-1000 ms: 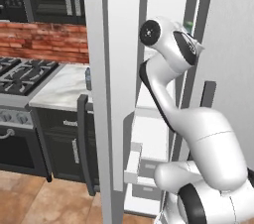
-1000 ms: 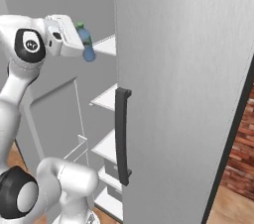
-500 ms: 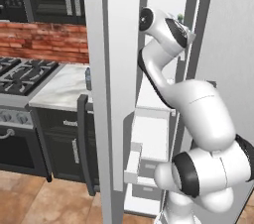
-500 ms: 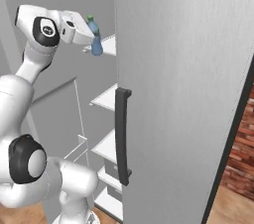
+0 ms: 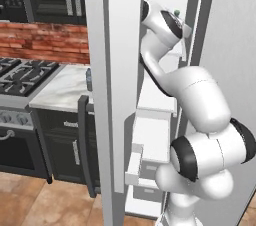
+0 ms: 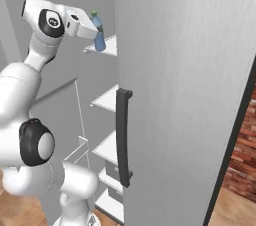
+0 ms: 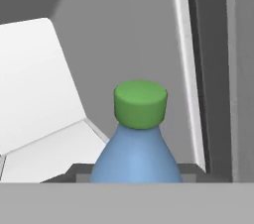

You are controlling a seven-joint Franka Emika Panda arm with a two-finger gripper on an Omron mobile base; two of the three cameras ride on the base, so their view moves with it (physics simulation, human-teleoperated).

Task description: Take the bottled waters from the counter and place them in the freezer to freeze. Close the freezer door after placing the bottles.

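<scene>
My gripper [image 6: 97,29] is shut on the blue bottled water [image 6: 100,41], green cap up, upright at the top white shelf [image 6: 111,46] of the freezer. In the hand view the same bottle [image 7: 136,156] rises between the finger tips, with the shelf and the freezer's grey back wall behind it. From the left its green cap [image 5: 176,12] peeks over the hand. The freezer door [image 5: 120,95] stands open, edge-on. The dark second bottle [image 5: 89,79] stands on the marble counter [image 5: 62,89], beside the door's edge.
The wider grey fridge door [image 6: 190,95] with its dark bar handle [image 6: 123,140] is closed, right of the arm. Lower freezer shelves [image 6: 107,101] and white drawers [image 5: 150,140] sit below. A black gas stove [image 5: 20,75] is left of the counter.
The arm has stretched forward and carried the blue bottle deeper into the freezer, up to the top shelf. The grip on the bottle has stayed shut.
</scene>
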